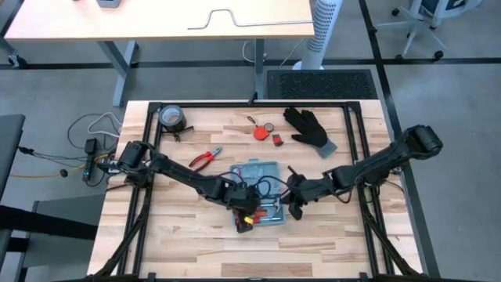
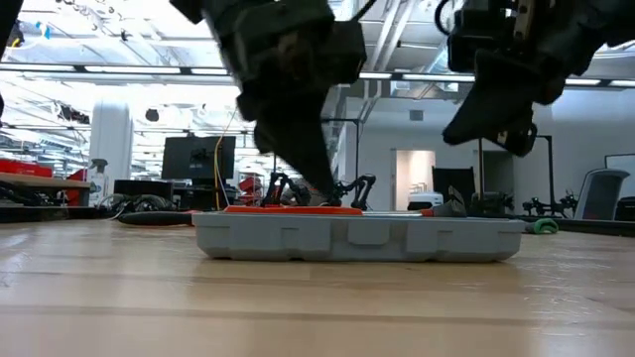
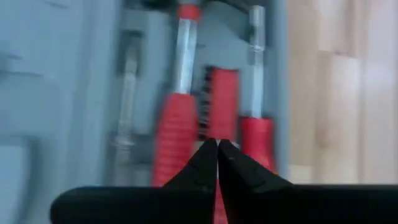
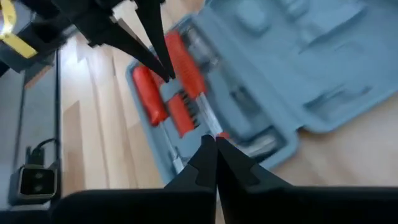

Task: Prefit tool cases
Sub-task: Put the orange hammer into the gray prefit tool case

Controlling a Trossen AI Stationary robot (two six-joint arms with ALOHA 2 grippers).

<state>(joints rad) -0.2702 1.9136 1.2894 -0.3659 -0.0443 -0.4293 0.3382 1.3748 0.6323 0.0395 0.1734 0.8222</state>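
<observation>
Blue-grey plastic makes up the one tool case [image 1: 261,192], which is lying open and flat near the middle of the wooden table [image 1: 196,243]. Inside it, two red-handled tools [image 3: 205,124] and a short red bit holder between them are sitting side by side in their grey slots.

Two dark arms are reaching in over the case. The left gripper [image 1: 249,210] is hanging over the near half of the case, and its two fingers are pressed together with nothing between them; its tip [image 3: 217,146] is pointing down at the red handles. The right gripper [image 1: 296,205] is hovering at the case's right edge, and its fingers are also squeezed shut and holding nothing.

Around the case, things are lying well apart: one pair of red-handled pliers [image 1: 205,157] to the left, one dark tape roll [image 1: 171,118] in the far left corner, one black glove [image 1: 309,129] to the far right, and some small red pieces [image 1: 262,131] between them.

Bare wood is showing all along the near edge of the table, with lots of open room there.
</observation>
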